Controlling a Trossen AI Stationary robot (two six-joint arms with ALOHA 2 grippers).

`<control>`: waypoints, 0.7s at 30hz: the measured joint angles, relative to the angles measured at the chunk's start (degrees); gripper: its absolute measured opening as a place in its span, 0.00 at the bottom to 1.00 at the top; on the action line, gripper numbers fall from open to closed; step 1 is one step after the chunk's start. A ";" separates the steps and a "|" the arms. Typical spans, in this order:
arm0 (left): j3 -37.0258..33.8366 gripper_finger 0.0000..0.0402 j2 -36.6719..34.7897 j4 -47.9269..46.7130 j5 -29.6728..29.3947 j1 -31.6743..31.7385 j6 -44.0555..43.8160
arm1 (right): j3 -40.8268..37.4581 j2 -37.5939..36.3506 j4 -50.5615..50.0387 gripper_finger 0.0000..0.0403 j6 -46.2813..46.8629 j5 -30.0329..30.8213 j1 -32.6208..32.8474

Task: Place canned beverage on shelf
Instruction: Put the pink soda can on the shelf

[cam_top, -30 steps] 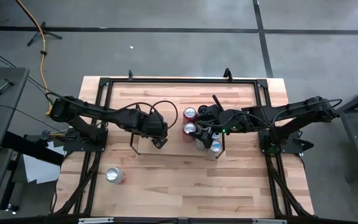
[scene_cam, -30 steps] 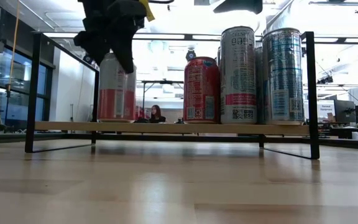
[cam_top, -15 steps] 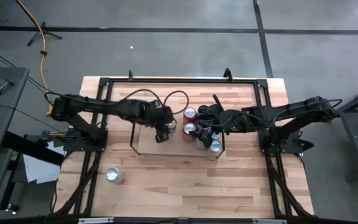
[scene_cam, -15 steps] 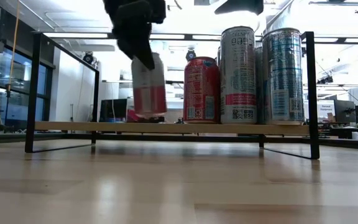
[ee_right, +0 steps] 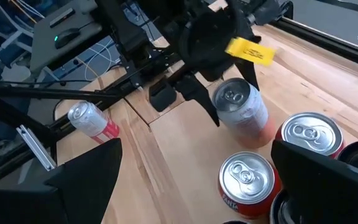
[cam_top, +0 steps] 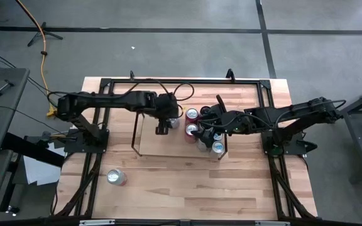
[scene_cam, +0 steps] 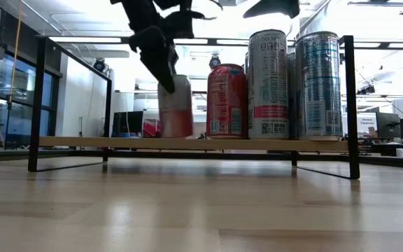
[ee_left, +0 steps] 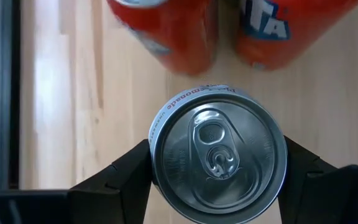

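My left gripper (cam_top: 166, 122) is shut on a red-and-white beverage can (scene_cam: 175, 105), silver top up (ee_left: 219, 158). The can stands over the shelf (cam_top: 168, 143), a light-wood board with black wire end frames, just left of two red cans (cam_top: 192, 115) (cam_top: 191, 129) that stand upright on the board. Two tall white-and-blue cans (scene_cam: 318, 84) stand at the shelf's right end. My right gripper (ee_right: 201, 183) hangs open above those standing cans and touches none of them. My left gripper pinches the can's side wall just below the top rim (ee_left: 153, 163) between its two fingers (ee_left: 126, 177), one on each side. The fingers slant down from above and from the table's left. The can is upright; whether its base (scene_cam: 175, 135) touches the board I cannot tell.
Another red-and-white can (cam_top: 115, 177) stands on the tabletop near the front left, also seen in the right wrist view (ee_right: 92, 121). Black rails (cam_top: 181, 80) frame the table. The shelf's left half (cam_top: 149, 145) is bare board.
My left gripper has carried the can toward the table's right and far side, close to the red cans, rolling its wrist as it went. The can, tilted and lifted half a second ago, now stands upright and lower, down at the shelf board.
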 joint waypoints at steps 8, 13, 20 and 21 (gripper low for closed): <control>0.26 0.51 1.96 3.33 2.99 0.30 2.12 | 0.00 0.00 0.00 0.99 1.33 0.03 0.00; 0.25 0.52 2.13 3.62 3.11 0.36 3.98 | 0.00 0.00 0.00 0.99 1.33 0.04 0.00; 0.02 0.60 2.45 6.80 1.62 0.19 6.73 | 0.00 0.00 0.00 0.99 1.33 -0.31 0.02; 0.00 0.62 2.49 7.03 0.85 0.15 6.72 | 0.02 0.00 0.00 0.99 1.33 -0.36 0.07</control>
